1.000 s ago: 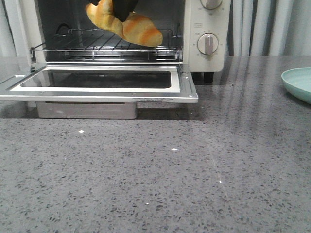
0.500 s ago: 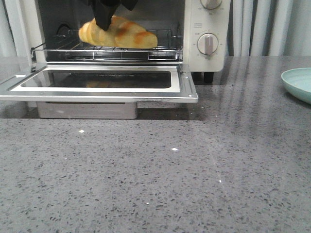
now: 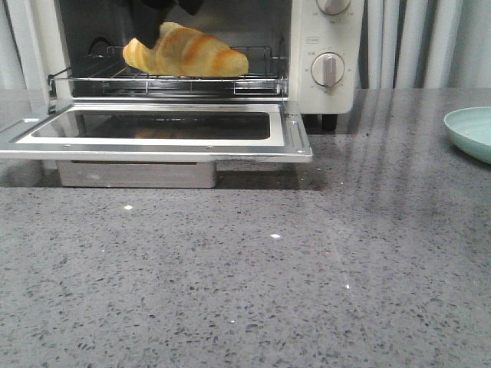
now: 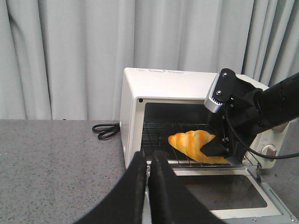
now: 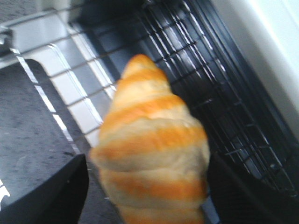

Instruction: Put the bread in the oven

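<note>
The bread (image 3: pixel 186 54), a golden-brown croissant-shaped roll, lies on the wire rack (image 3: pixel 261 77) inside the cream-white oven (image 3: pixel 330 31). The oven's glass door (image 3: pixel 153 142) hangs open and flat in front. My right gripper (image 3: pixel 165 6) is just above the bread, inside the oven's mouth. In the right wrist view the bread (image 5: pixel 152 154) sits between the gripper's (image 5: pixel 147 186) spread fingers with a gap on each side. In the left wrist view my left gripper (image 4: pixel 148 161) is shut and empty, off the oven's (image 4: pixel 163 84) left front corner, with the bread (image 4: pixel 194 144) in sight.
A pale teal bowl (image 3: pixel 472 130) stands at the right edge of the grey speckled counter. A coiled black cable (image 4: pixel 106 130) lies left of the oven. A metal tray (image 3: pixel 138 174) sits under the open door. Grey curtains hang behind.
The bread has come down from mid-air onto the wire rack and turned level. My right gripper has let go of it and risen slightly.
</note>
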Tool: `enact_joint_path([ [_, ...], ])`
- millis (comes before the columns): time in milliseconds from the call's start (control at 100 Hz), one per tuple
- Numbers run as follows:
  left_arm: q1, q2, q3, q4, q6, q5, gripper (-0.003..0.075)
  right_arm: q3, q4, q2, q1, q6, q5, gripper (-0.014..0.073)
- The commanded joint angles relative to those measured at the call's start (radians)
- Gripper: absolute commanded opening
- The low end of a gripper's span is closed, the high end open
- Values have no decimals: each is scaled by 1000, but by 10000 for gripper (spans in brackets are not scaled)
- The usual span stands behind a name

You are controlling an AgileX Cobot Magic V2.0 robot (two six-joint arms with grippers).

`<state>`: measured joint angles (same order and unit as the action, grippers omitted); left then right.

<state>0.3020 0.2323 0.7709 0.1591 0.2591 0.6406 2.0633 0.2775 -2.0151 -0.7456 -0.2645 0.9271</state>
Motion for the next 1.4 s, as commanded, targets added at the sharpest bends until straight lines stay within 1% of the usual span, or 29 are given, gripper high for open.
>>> enact_joint_path([
  [0,-2,-8,27,2,6,-63,-22,40,25,90,-26,0,-14,486],
  [260,-2,-60,27,0,6,7,-22,69,25,134,-109,17,134,486],
  [490,-4,-191,27,37,6,4,-22,69,25,199,-158,86,268,486],
  [610,-43,-263,19,37,6,21,-22,69,15,223,-163,105,341,486],
  [690,-97,-257,7,39,4,67,-22,69,6,241,-163,105,371,486],
  [760,-147,-261,-18,24,1,68,-22,69,-13,252,-169,105,384,486],
  [820,-194,-261,-51,5,-6,42,-22,69,-15,266,-172,112,386,486],
  [870,-237,-261,-84,-27,-45,8,-22,69,-17,279,-179,120,386,486],
  [970,-294,-261,-165,-154,-140,-78,-22,69,-17,306,-188,149,386,486],
  [1061,-317,-261,-256,-255,-225,-164,-21,69,-17,332,-191,149,386,486],
  [1121,-321,-261,-323,-272,-259,-215,-22,69,-19,350,-191,154,386,486],
  [1211,-321,-261,-405,-272,-259,-285,-22,69,-19,379,-191,156,386,486],
  [1271,-321,-261,-429,-272,-259,-355,-22,66,-19,395,-191,158,386,486],
  [1311,-321,-261,-433,-272,-259,-372,-21,65,-19,405,-191,160,386,486],
  [1391,-321,-261,-433,-270,-259,-360,-21,65,-12,422,-191,181,386,486],
])
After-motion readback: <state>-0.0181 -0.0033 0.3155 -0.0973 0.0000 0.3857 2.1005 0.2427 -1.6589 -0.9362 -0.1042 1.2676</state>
